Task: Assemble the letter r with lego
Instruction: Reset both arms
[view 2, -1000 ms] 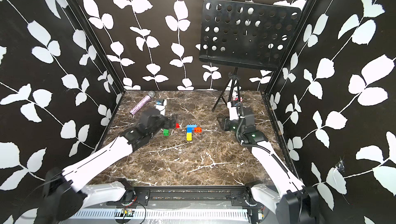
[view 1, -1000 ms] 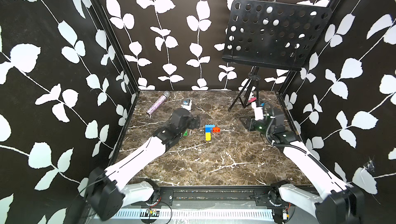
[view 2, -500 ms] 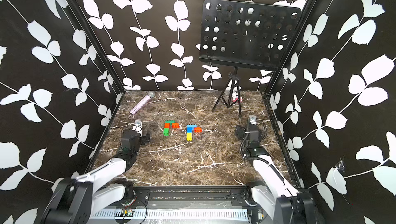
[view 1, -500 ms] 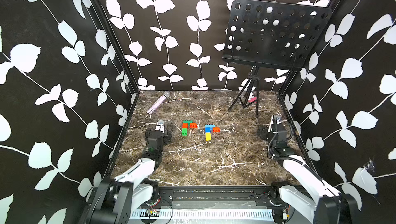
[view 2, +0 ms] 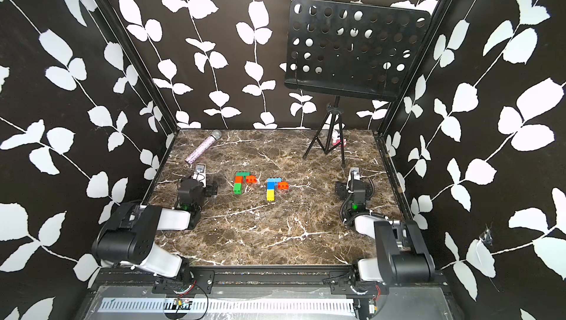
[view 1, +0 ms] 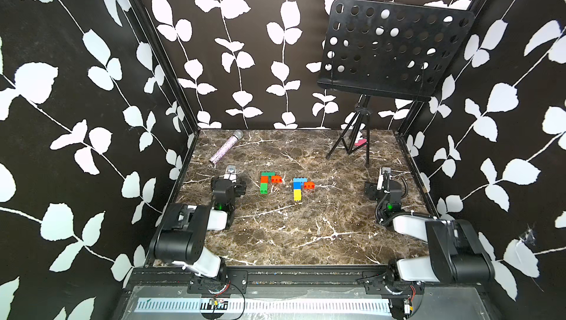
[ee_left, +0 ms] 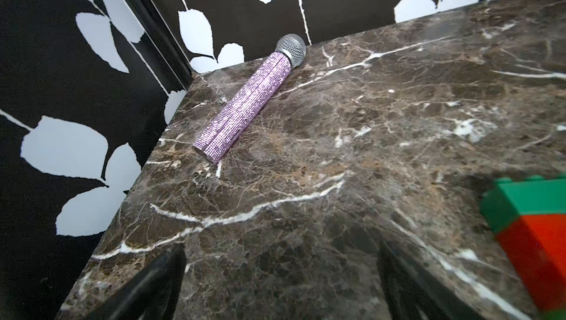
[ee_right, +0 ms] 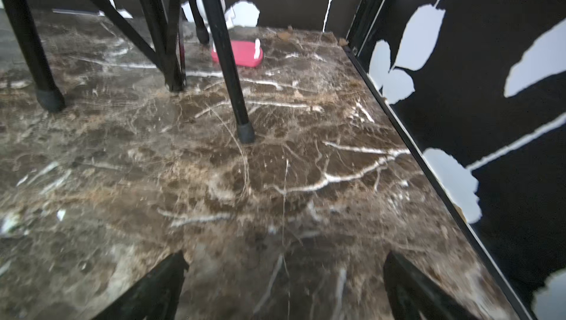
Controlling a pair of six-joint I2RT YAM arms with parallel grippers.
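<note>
Marble bench (view 1: 306,235) lies bare along the near strip, the roomiest ground for any move. Farther in, the left tool (ee_left: 281,251) and right tool (ee_right: 284,255) sit low by either side edge, jaws spread wide, holding nothing. Between them, mid-bench, the lego (view 1: 266,184) lies as two flat r shapes, side by side but apart. The build looks complete, so I judge it best to park outward and never sweep inward over the bricks. Beyond, a microphone (view 1: 225,148) and music stand (view 1: 349,147) crowd the far corners.
</note>
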